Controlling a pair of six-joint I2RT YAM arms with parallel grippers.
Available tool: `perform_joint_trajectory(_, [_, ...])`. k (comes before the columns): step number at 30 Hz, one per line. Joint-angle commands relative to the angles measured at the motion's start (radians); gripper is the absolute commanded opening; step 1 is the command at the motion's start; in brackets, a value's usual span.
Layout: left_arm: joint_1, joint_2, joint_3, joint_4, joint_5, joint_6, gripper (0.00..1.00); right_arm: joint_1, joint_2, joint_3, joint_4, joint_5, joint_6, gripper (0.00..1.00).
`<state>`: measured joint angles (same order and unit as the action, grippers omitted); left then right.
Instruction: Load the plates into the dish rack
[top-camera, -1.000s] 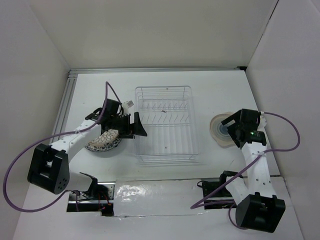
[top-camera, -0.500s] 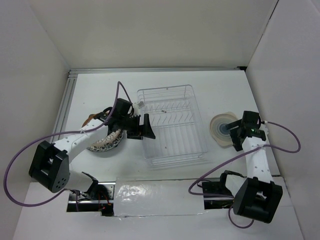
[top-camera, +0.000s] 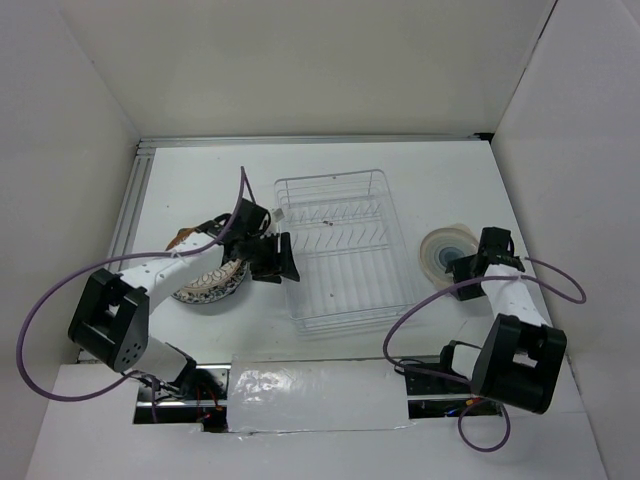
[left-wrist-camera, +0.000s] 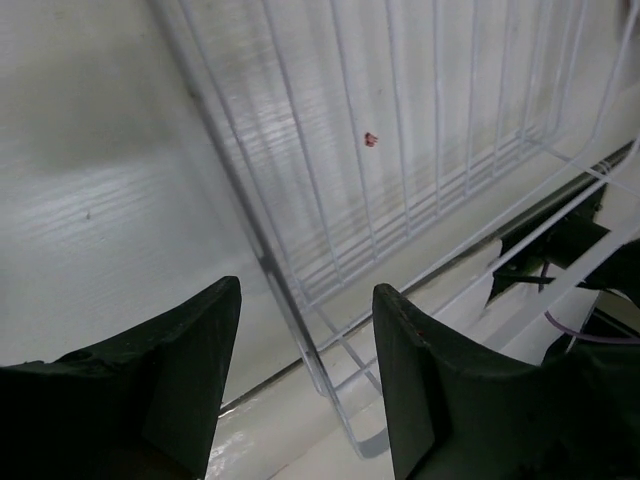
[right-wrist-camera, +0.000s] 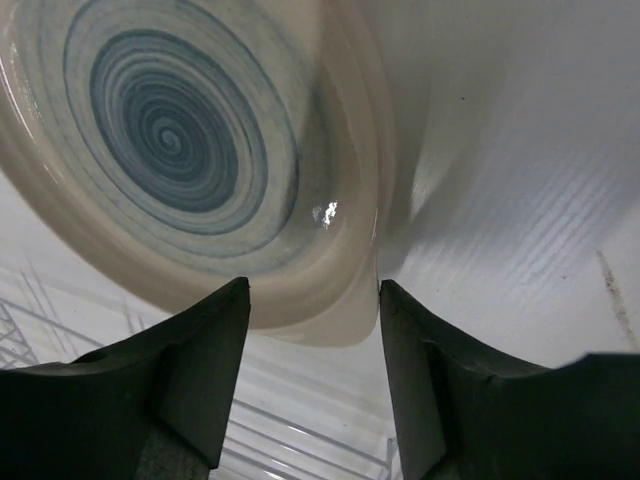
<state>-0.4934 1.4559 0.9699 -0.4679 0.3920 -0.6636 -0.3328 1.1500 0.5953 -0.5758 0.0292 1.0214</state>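
only overhead: floral plate (top-camera: 205, 286) near rack (top-camera: 350, 270)

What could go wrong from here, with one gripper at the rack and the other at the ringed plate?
The left gripper straddles the rim wire of the dish rack: closing or pulling could drag it askew. The right gripper straddles only the edge of the cream ringed plate: so shallow a hold may let it slip or tilt.
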Motion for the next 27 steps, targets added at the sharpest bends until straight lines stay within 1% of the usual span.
perform_joint_trajectory(1, [0.001, 0.009, 0.030, -0.046, -0.070, -0.021, 0.67, -0.006, 0.036, -0.009, 0.085, -0.025, 0.031, 0.59])
perform_joint_trajectory(3, [0.007, 0.008, 0.033, -0.066, -0.094, -0.025, 0.67, -0.005, 0.065, -0.011, 0.096, -0.047, 0.039, 0.59])
perform_joint_trajectory(4, [0.010, 0.004, 0.033, -0.069, -0.097, -0.027, 0.67, -0.005, 0.071, -0.009, 0.097, -0.051, 0.042, 0.53])
perform_joint_trajectory(5, [0.016, 0.000, 0.033, -0.077, -0.105, -0.027, 0.67, -0.006, 0.085, -0.012, 0.105, -0.061, 0.045, 0.42])
perform_joint_trajectory(7, [0.022, -0.005, 0.038, -0.084, -0.114, -0.024, 0.68, -0.005, 0.094, -0.022, 0.111, -0.061, 0.054, 0.38])
perform_joint_trajectory(14, [0.027, -0.012, 0.070, -0.120, -0.163, -0.007, 0.69, -0.006, 0.094, -0.043, 0.131, -0.054, 0.072, 0.37])
perform_joint_trajectory(15, [0.027, -0.017, 0.075, -0.121, -0.165, -0.004, 0.70, -0.006, 0.093, -0.045, 0.134, -0.051, 0.072, 0.28])
perform_joint_trajectory(16, [0.026, -0.020, 0.079, -0.123, -0.163, -0.002, 0.71, -0.005, 0.088, -0.046, 0.136, -0.049, 0.074, 0.27])
perform_joint_trajectory(17, [0.027, -0.025, 0.087, -0.121, -0.154, 0.004, 0.71, -0.006, 0.086, -0.049, 0.136, -0.046, 0.074, 0.24])
perform_joint_trajectory(18, [0.027, -0.034, 0.092, -0.126, -0.154, 0.005, 0.72, -0.006, 0.083, -0.051, 0.137, -0.046, 0.075, 0.14])
perform_joint_trajectory(19, [0.027, -0.038, 0.096, -0.130, -0.154, 0.004, 0.73, -0.006, 0.079, -0.051, 0.136, -0.043, 0.077, 0.12])
perform_joint_trajectory(20, [0.027, -0.046, 0.102, -0.133, -0.159, 0.009, 0.73, -0.005, 0.077, -0.054, 0.134, -0.043, 0.077, 0.00])
perform_joint_trajectory(23, [0.029, -0.049, 0.116, -0.156, -0.188, 0.016, 0.74, -0.005, 0.059, -0.058, 0.131, -0.037, 0.077, 0.00])
perform_joint_trajectory(27, [0.033, -0.063, 0.128, -0.169, -0.185, 0.024, 0.76, -0.005, -0.005, -0.080, 0.126, -0.032, 0.086, 0.00])
